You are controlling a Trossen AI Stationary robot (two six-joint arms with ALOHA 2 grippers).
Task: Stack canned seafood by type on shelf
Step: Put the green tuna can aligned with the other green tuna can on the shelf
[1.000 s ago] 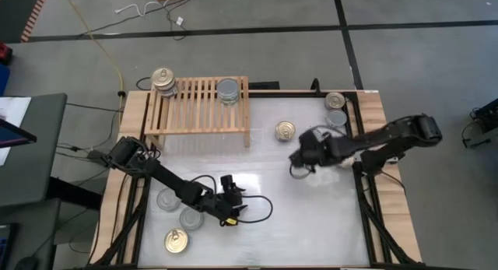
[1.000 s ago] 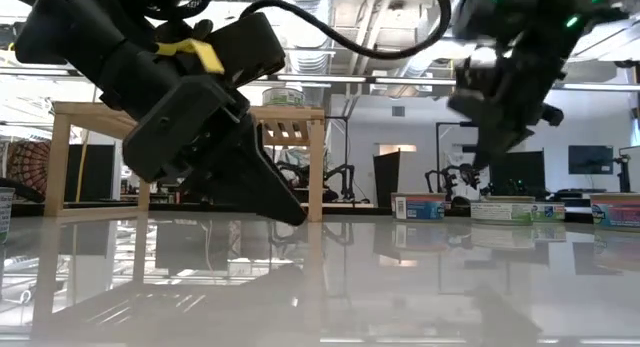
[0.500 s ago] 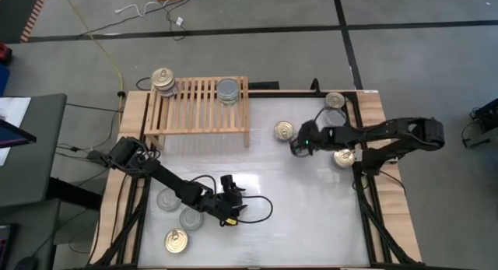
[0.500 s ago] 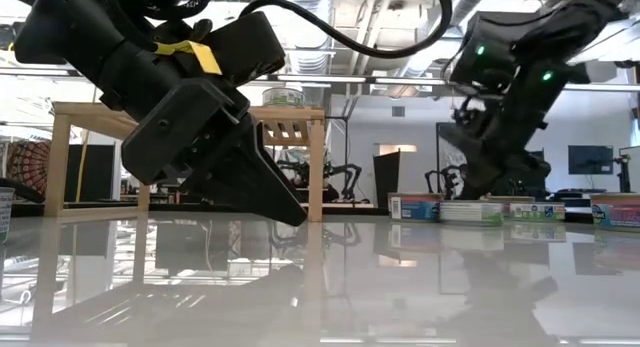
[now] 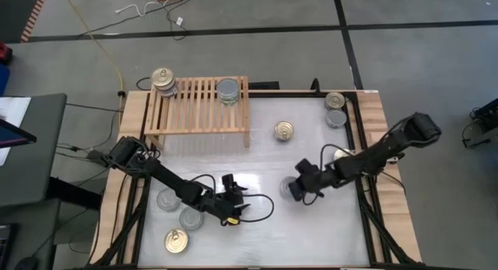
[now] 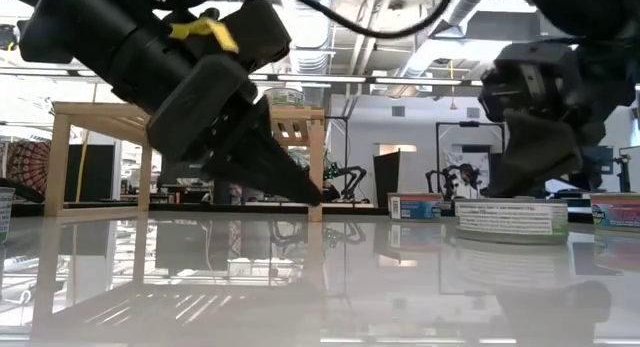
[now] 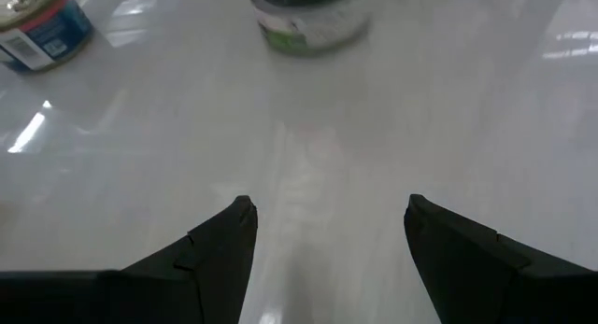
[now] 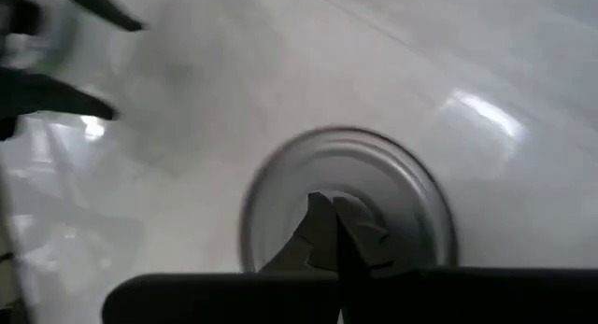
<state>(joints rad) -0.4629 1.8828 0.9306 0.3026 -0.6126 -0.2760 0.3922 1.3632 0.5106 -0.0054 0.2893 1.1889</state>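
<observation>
Our right gripper (image 5: 299, 187) sits low over the white table (image 5: 311, 231), directly above a silver-topped can (image 5: 292, 189) that stands upright on the tabletop. In the right wrist view our fingertips (image 8: 329, 232) meet in a point over the middle of that can's plain grey lid (image 8: 348, 201), so the jaws are clenched together with nothing between them; we cannot tell whether the tips touch the lid.

Our left gripper (image 5: 240, 207) waits low over the table, its jaws released and spread wide, with only bare tabletop between the two dark fingers (image 7: 215, 254). Ahead of those jaws stands the same silver-topped can, with the right gripper on top of it.

Behind our left jaws lie two more silver-topped cans (image 5: 166, 199) and a gold-topped can (image 5: 176, 240). Well beyond both sets of jaws stands the wooden shelf (image 5: 198, 106), carrying a stack of gold-topped cans (image 5: 163, 81) at one end and a silver-topped can (image 5: 228, 90) near the other. A lone gold-topped can (image 5: 285, 131) sits on the table beside the shelf, and further cans (image 5: 335, 108) stand at the far right corner.
</observation>
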